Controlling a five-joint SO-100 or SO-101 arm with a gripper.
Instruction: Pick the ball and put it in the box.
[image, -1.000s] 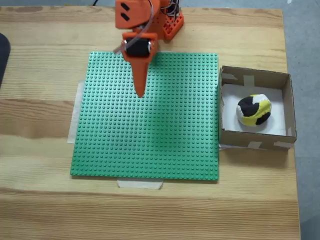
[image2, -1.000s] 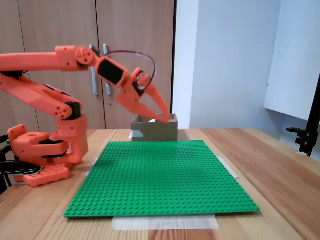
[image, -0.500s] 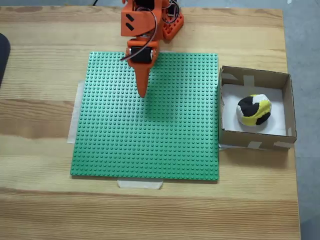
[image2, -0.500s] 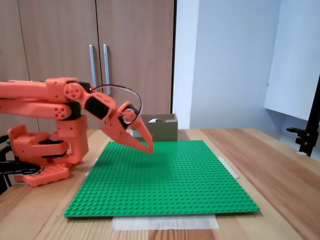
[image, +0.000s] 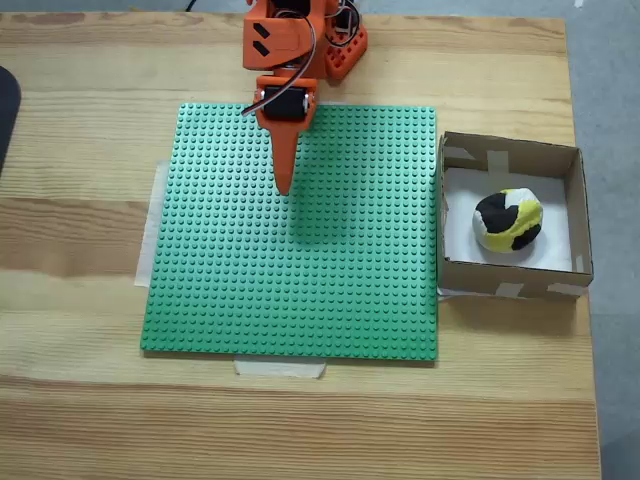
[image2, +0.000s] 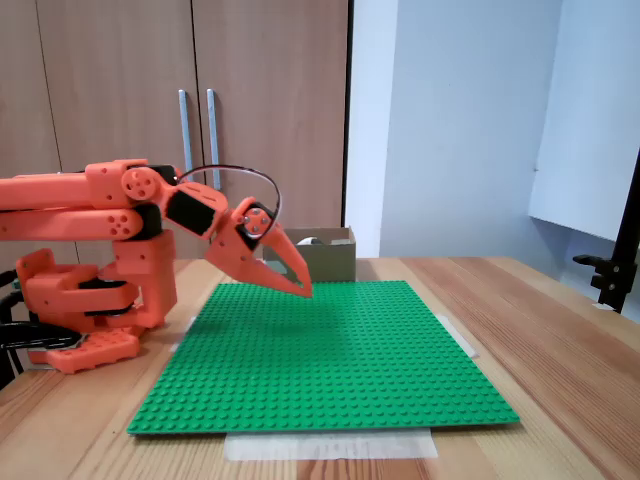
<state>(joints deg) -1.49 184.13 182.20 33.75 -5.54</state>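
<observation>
The ball (image: 508, 220), a lumpy yellow, white and black lump, lies inside the box (image: 506, 282) at the right of the table; its top peeks over the box wall (image2: 312, 241). The box (image2: 322, 262) is brown cardboard with a white bottom. My orange gripper (image: 283, 186) hovers low over the far part of the green studded baseplate (image: 300, 280), well to the left of the box. Its jaws are shut with nothing between them, tips pointing down at the plate (image2: 303, 290).
The arm's orange base (image2: 85, 310) stands at the plate's far edge in the top-down fixed view. Pale tape (image: 280, 368) holds the plate to the wooden table. A dark object (image: 6, 110) sits at the left table edge.
The arm folded back and lowered, bringing the shut gripper down from high above to just over the plate. The ball stayed in the box.
</observation>
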